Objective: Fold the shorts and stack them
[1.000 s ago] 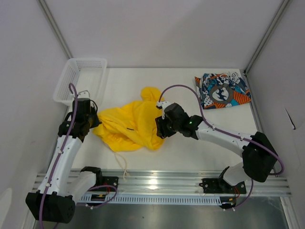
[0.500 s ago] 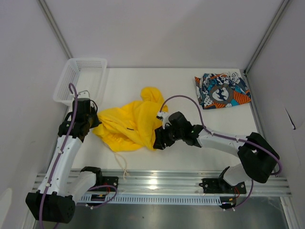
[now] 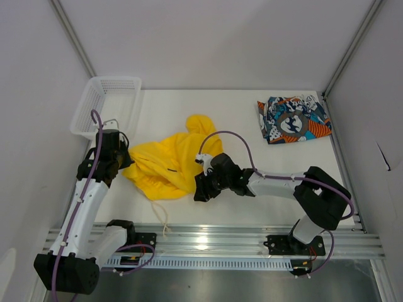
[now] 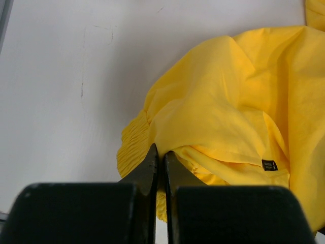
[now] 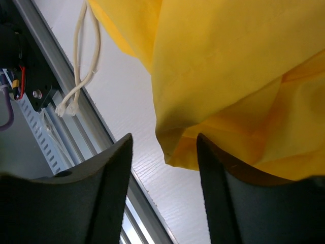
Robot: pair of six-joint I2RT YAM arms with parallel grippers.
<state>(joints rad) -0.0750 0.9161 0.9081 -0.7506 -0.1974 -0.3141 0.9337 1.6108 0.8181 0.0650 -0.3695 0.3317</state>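
Now: yellow shorts point(image 3: 173, 163) bunched in middle of frame, printed shorts point(image 3: 293, 119) upper right. Left gripper point(image 4: 160, 152) pinches yellow cloth tight. Right gripper point(image 5: 163, 140) wide, hem between fingers. Step looks like spreading flat. Next: right should close on hem, pull gently.

The crumpled bright yellow cloth shorts point(image 3: 173, 165) are lying left of centre on the white table point(image 3: 208, 104), with the left gripper point(image 3: 126, 160) sitting at their left edge and the right gripper point(image 3: 200, 189) at their near-right edge. Their white cord drawstring point(image 3: 165, 220) is trailing nearward. The white plastic mesh basket point(image 3: 116, 79) is standing in the far-left corner. The busy-printed cloth shorts point(image 3: 293, 119) are lying far right, well apart.
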